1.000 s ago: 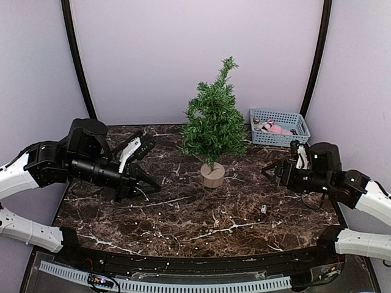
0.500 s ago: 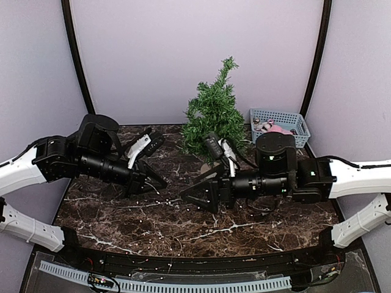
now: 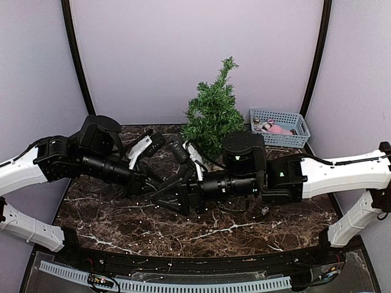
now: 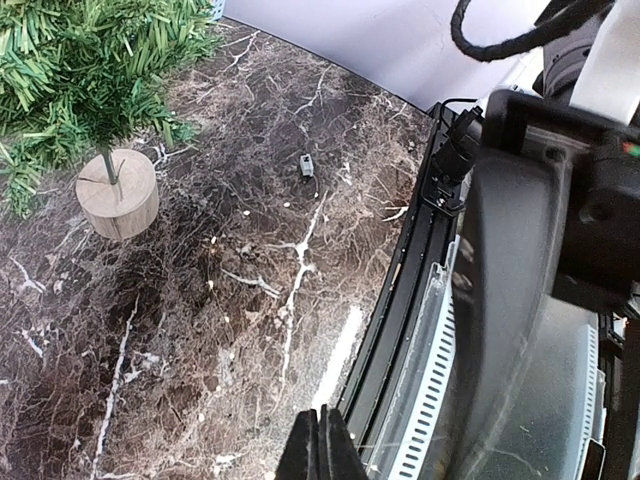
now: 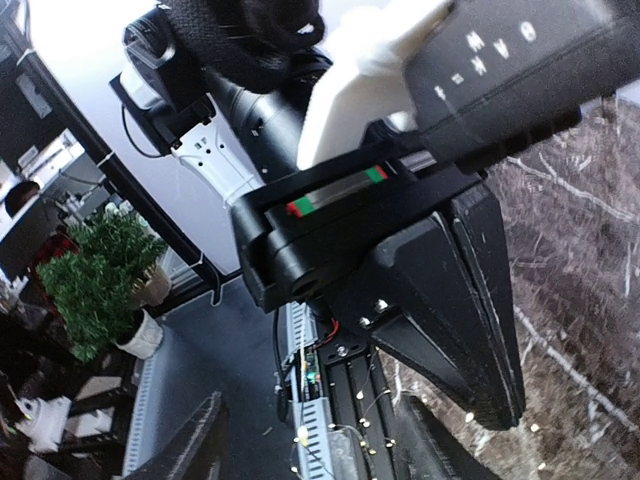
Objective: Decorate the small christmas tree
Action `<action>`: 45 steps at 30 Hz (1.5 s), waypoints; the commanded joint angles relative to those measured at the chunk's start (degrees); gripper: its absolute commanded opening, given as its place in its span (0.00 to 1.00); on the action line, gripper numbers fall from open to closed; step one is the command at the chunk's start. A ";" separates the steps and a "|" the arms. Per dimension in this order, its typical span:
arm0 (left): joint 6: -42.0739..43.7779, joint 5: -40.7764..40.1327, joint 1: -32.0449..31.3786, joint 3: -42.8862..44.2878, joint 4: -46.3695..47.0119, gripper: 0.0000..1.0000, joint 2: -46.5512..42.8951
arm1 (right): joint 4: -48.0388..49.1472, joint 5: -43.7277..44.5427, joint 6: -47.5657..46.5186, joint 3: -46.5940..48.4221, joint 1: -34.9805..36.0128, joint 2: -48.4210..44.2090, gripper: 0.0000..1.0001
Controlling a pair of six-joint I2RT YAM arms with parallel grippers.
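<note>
Marble-dark worktop (image 3: 244, 235) now carries the right gripper (image 5: 315, 405) swung across, jaws spread before the left gripper's (image 4: 320, 448) pressed-together jaws, leaving the small bushy green christmas tree (image 3: 214, 119) behind them undecorated.

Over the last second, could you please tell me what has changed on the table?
The right pincer swept from beside the basket leftward across the table, passing in front of the tree. It now sits open, close to the left pincer. The left pincer edged slightly toward the centre and looks shut. Nothing was visibly taken or let go. The tree, basket and small part stayed put.
</note>
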 commanded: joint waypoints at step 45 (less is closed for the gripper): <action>7.80 -1.61 0.23 9.04 -2.30 0.89 4.83 | -9.97 8.44 9.37 -0.36 -8.70 -4.37 0.00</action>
